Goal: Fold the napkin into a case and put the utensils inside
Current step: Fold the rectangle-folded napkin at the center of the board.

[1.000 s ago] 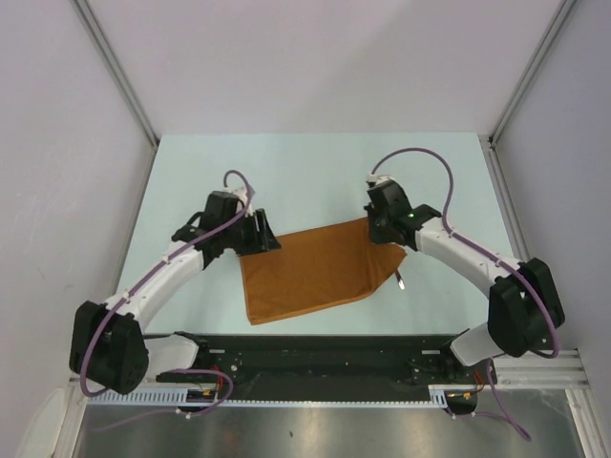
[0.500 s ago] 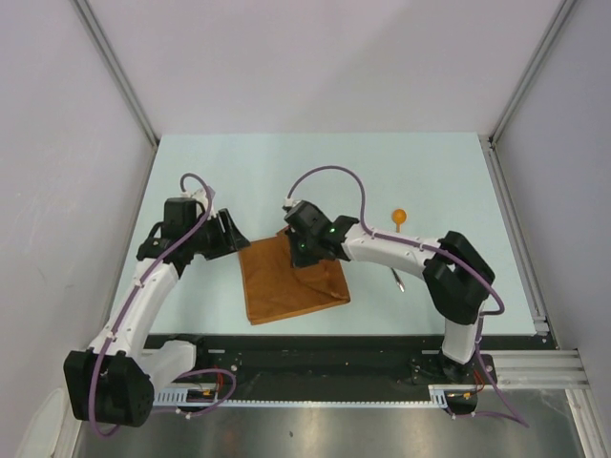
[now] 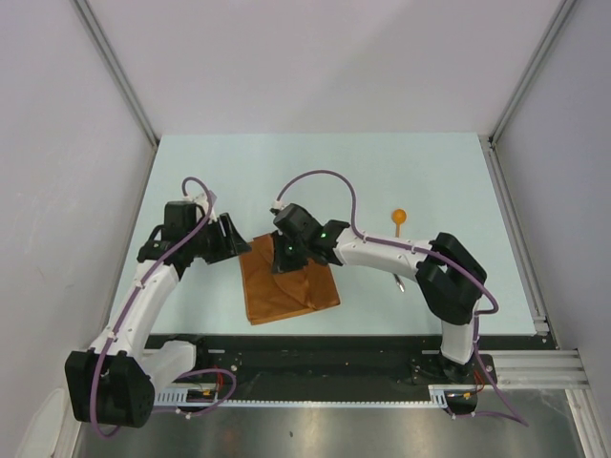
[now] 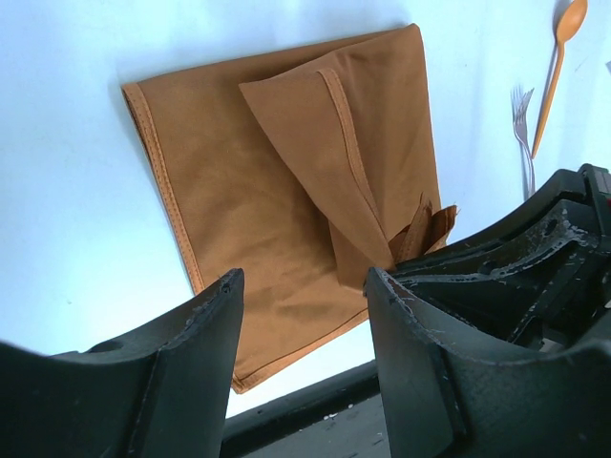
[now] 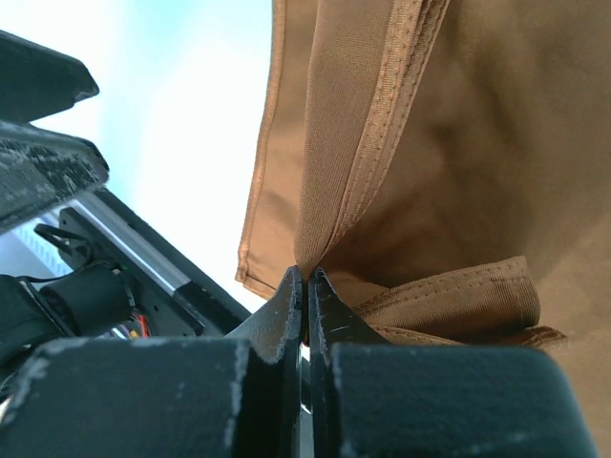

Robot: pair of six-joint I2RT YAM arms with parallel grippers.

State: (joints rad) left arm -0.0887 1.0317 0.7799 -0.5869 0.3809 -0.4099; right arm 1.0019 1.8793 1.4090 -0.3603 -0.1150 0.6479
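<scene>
The rust-orange napkin [image 3: 296, 294] lies on the table partly doubled over itself, with one flap pulled across its top. My right gripper [image 3: 284, 256] is shut on that flap's hemmed corner [image 5: 329, 205], held just above the cloth's far left part. To the napkin's left, my left gripper [image 3: 241, 245] stands open and empty, apart from the cloth [image 4: 239, 200]. The orange spoon [image 3: 398, 218] and the silver fork [image 3: 399, 281] lie to the right of the napkin; the left wrist view shows the fork [image 4: 523, 129] beside the spoon [image 4: 557, 57]. No case is in view.
A black rail [image 3: 315, 348] runs along the table's near edge, just below the napkin. Grey walls close off the table's left, right and far sides. Purple cables arch above both arms.
My right gripper has carried the napkin's right corner leftward across the cloth, folding it and uncovering the spoon. My left gripper has drawn back to the left, still open.
</scene>
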